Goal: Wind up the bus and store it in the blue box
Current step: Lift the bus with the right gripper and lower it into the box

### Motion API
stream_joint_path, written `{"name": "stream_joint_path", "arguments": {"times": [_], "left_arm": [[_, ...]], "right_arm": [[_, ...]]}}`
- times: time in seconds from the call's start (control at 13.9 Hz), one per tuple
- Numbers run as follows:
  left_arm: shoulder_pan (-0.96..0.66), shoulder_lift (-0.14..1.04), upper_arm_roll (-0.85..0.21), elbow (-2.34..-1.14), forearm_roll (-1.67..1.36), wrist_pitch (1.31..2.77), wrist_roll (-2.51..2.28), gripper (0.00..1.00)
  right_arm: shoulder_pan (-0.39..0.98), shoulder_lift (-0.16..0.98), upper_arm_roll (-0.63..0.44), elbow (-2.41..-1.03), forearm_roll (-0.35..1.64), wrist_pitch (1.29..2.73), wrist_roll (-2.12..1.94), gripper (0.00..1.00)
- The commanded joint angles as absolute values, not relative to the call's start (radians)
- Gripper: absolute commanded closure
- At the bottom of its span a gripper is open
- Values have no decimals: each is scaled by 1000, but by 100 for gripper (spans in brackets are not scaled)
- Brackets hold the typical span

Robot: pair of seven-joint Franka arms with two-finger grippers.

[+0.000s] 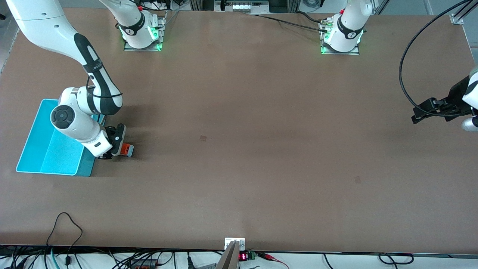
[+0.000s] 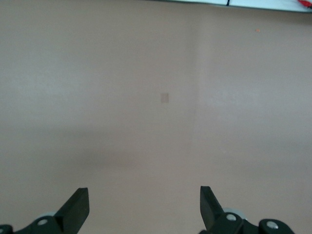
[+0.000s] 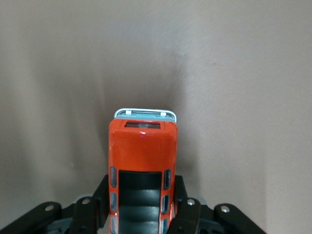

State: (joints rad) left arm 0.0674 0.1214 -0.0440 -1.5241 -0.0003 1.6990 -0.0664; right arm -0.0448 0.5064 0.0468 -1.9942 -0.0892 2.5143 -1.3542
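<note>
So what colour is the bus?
The bus is orange, with dark roof windows; the right wrist view shows it best.

Open ground: the brown surface (image 1: 239, 112) lies bare through its middle and toward the left arm's end.
Obstacle: the blue box (image 1: 52, 149), tall-walled, stands at 9 o'clock of the bus (image 1: 127, 150), just beside it.
Crowding: right claw (image 1: 118, 147) clamped on the bus beside the box wall.
Left claw (image 1: 420, 114): spread wide over bare surface.

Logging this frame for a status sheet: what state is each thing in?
bus: upright on the table beside the blue box, clamped at both sides.
blue box: open-topped, nothing seen inside.
right tool: shut on the bus.
left tool: open, holding nothing, waiting over bare table.
</note>
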Motion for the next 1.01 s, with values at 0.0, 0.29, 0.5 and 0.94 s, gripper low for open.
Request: {"name": "stream_joint_path", "arguments": {"times": [0.0, 0.29, 0.5, 0.94], "left_arm": [[72, 106, -43, -1522, -18, 1667, -48, 0], [75, 109, -35, -1523, -18, 1672, -49, 0], [75, 109, -37, -1523, -18, 1672, -49, 0], [75, 107, -38, -1522, -20, 1671, -49, 0]], "right_arm": [[-55, 456, 84, -1945, -12, 2371, -1214, 100], [-51, 356, 95, -1899, 23, 2251, -982, 100], [-63, 278, 81, -1898, 20, 2208, -815, 100], [-63, 250, -133, -1896, 20, 2161, -696, 100]]}}
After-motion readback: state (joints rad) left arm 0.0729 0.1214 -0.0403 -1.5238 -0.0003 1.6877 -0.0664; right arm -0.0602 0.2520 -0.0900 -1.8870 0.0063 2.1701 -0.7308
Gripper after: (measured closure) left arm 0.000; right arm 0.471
